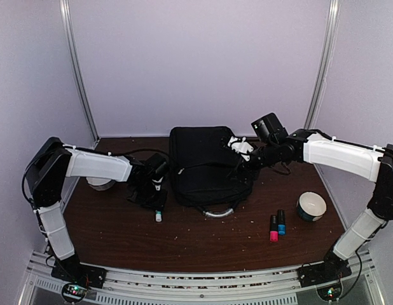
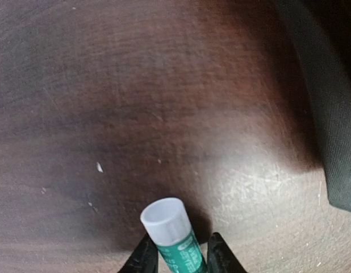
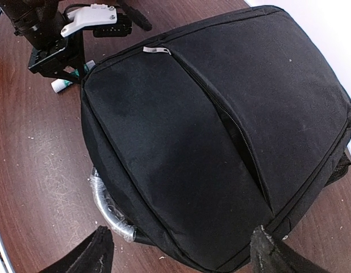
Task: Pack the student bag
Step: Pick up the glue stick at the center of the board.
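- Lying flat on the tabletop [image 1: 120,238], the bag [image 1: 203,168] sits centre, toward the back edge, with its grey handle [image 1: 219,213] pointing at the arm bases.
- From the right wrist, black fabric fills the view, and a long zip [image 3: 221,111] runs diagonally across it and looks open.
- Right hand [image 1: 240,147] hovers over the bag's right front corner, released, with its fingers [image 3: 99,253] spread wide above the fabric.
- Left hand [image 1: 156,198] is down at the tabletop, just left of the bag.
- Between its fingers [image 2: 144,257] lies a green tube [image 2: 178,250], its white cap [image 2: 163,219] poking out past the tips.
- One finger looks to touch the tube, while the other shows a sliver of shadow beside it. Clenched or not, I cannot tell.
- Over on the right, a bowl [image 1: 311,206] sits well apart from the bag.
- Near it, a pink bottle [image 1: 273,230] and a blue bottle [image 1: 281,223] lie side by side, black caps pointing away from the bases.
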`<state>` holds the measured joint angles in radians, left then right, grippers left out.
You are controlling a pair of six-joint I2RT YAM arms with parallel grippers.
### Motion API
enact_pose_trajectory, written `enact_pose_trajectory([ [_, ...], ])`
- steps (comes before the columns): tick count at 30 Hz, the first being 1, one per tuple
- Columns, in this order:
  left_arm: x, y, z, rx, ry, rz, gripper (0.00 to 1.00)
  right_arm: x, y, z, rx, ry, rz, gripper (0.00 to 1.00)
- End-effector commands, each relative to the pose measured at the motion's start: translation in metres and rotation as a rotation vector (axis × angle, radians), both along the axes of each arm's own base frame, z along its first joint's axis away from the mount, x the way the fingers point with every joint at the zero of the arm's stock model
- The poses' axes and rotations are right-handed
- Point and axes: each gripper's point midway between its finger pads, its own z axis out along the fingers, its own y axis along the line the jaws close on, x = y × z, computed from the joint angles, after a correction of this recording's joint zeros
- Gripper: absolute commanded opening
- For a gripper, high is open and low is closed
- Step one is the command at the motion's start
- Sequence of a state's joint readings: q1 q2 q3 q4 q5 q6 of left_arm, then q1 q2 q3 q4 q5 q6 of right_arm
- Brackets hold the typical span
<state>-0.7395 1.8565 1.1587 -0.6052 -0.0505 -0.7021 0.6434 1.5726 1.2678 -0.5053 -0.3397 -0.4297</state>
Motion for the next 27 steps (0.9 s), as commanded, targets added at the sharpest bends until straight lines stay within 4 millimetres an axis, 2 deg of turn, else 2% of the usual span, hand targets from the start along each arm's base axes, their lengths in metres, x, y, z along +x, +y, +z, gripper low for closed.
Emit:
enact_pose_trajectory([
  [1,0.012,-0.006,0.002,-0.056,0.001,0.035,0.31,-0.005,-0.001,0.009,0.031,0.013,-0.004,0.83],
  [6,0.017,-0.007,-0.001,-0.064,0.009,0.047,0.29,-0.006,0.001,0.012,0.038,0.024,0.003,0.83],
  [9,0.017,-0.007,0.0,-0.081,0.017,0.051,0.19,-0.006,0.002,0.015,0.043,0.029,0.001,0.83],
  [12,0.016,-0.003,0.014,-0.095,-0.01,0.066,0.15,-0.007,0.003,0.021,0.053,0.033,0.002,0.83],
  [14,0.015,-0.001,0.031,-0.111,-0.034,0.074,0.13,-0.008,0.004,0.026,0.059,0.038,0.002,0.83],
  [17,0.019,-0.002,0.069,-0.156,-0.104,0.074,0.11,-0.003,0.002,0.032,0.063,0.041,-0.019,0.83],
  [20,0.03,-0.007,0.121,-0.252,-0.24,0.064,0.09,0.002,0.002,0.046,0.127,0.091,-0.039,0.83],
  [25,0.053,-0.028,0.208,-0.446,-0.503,0.005,0.04,0.014,0.007,0.095,0.345,0.171,-0.055,0.82],
  [27,0.064,-0.036,0.237,-0.531,-0.604,0.011,0.01,0.017,0.014,0.107,0.413,0.182,-0.043,0.82],
])
